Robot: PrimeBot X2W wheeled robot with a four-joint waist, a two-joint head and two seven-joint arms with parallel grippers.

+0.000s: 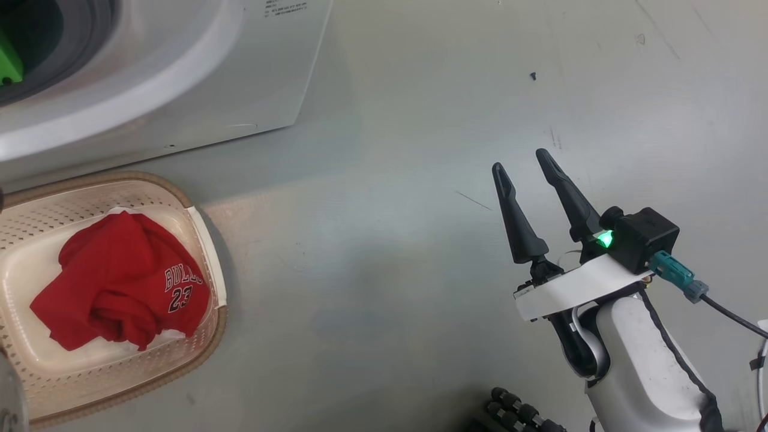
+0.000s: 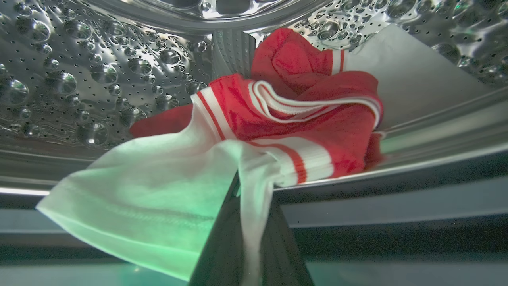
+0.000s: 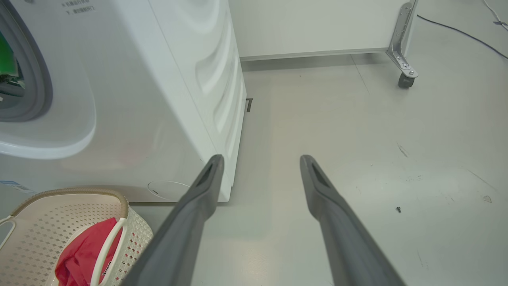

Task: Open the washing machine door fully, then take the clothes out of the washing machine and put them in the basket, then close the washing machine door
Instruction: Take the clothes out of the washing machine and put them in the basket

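My left gripper (image 2: pixel 248 222) clenches the whitish end of the clothes (image 2: pixel 317 119) lying at the near lip of the washing machine (image 1: pixel 240 72) drum, so I'd draw back slowly, lifting the red bundle over that lip toward the basket (image 1: pixel 207 252); my right gripper (image 1: pixel 521 162) hangs spread.

1. Washing machine (image 1: pixel 180 72): far left, on the floor (image 1: pixel 390 240).
2. Basket (image 1: pixel 90 179): near left, just before the machine.
3. Jersey (image 1: pixel 120 276): in the basket.
4. Clothes (image 2: pixel 301 119): in the drum (image 2: pixel 99 79), trailing over its near lip.
5. Right gripper (image 1: pixel 521 161): near right, above the floor, well apart from the basket.
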